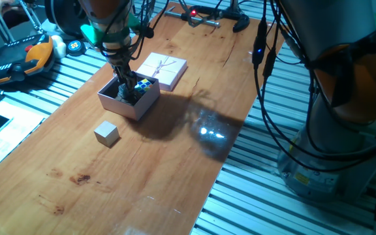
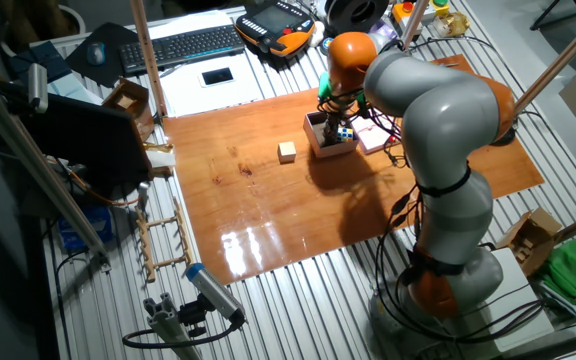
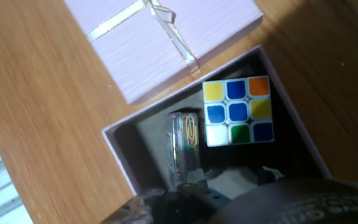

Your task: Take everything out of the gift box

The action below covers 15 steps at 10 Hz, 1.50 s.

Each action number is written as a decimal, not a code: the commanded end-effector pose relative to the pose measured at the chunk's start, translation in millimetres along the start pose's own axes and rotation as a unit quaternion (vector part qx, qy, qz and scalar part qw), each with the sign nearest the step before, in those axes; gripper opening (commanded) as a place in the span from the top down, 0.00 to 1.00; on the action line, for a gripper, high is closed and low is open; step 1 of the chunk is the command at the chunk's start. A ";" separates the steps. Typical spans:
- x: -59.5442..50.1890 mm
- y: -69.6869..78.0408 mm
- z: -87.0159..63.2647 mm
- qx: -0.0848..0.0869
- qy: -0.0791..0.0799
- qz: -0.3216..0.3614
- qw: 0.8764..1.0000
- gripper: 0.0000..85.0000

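The pale-pink gift box (image 1: 134, 108) stands on the wooden table, and my gripper (image 1: 126, 93) reaches down into it. Seen from the hand, the box's rim (image 3: 118, 155) frames a multicoloured puzzle cube (image 3: 238, 111) at its right side and a small long clear pack (image 3: 184, 146) with a paper clip in it to the cube's left. My fingertips (image 3: 188, 185) stand apart low over the box floor, one near the clear pack's end, with nothing between them. A beige-grey cube block (image 1: 107, 133) lies on the table outside the box, towards the front left.
The flat pink lid (image 1: 162, 69) with its string bow lies right behind the box, touching it. Black cables hang over the table's far right edge (image 1: 261, 46). A keyboard (image 2: 183, 45) and an orange pendant (image 2: 283, 28) lie beyond the table.
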<state>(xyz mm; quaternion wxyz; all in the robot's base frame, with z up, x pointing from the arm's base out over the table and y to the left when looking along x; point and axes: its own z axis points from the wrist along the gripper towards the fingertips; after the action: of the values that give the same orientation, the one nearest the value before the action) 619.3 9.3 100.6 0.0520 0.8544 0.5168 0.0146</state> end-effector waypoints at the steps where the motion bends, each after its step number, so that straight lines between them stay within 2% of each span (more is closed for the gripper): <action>1: -0.6 2.6 0.0 0.002 -0.001 -0.003 1.000 0.44; 2: -3.0 9.1 0.5 0.002 -0.005 -0.003 1.000 0.44; 3: -6.3 13.6 0.1 0.004 -0.001 0.006 1.000 0.44; 5: -8.8 16.6 -0.8 0.004 0.003 0.030 1.000 0.44; 7: -7.7 19.8 4.7 0.006 0.006 0.049 0.999 0.44; 10: -9.5 25.1 7.8 0.007 0.006 0.054 0.998 0.45; 15: -14.4 30.4 21.1 0.001 0.010 0.057 0.998 0.45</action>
<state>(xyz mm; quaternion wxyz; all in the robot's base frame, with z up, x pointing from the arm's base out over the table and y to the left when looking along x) 641.0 -18.9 83.4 0.0449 0.8821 0.4682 0.0256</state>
